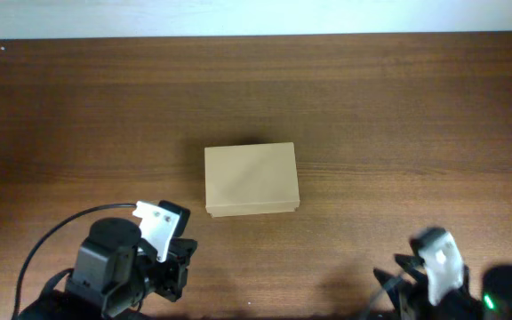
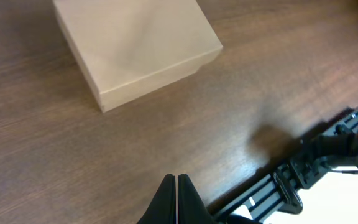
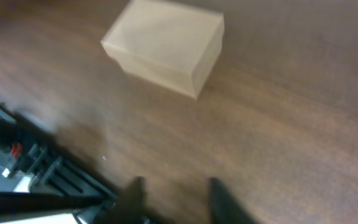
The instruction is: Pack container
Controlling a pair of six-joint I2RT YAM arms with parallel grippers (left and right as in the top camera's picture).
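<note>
The left fingers (image 2: pixel 166 200) are pressed together on nothing and the right fingers (image 3: pixel 219 200) stand apart and empty, both arms raised above the worktop's (image 1: pixel 398 107) near edge, apart from the closed container (image 1: pixel 251 180) at its middle.

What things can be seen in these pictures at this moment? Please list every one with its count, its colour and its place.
cardboard box: one, tan, lid closed, near the middle of the table
table: one, dark brown wood, under the box and both arms
left gripper: one, black, at the near edge to the left of the box, fingers shut, holding nothing
right gripper: one, black, at the near edge to the right of the box, fingers apart, holding nothing
</note>
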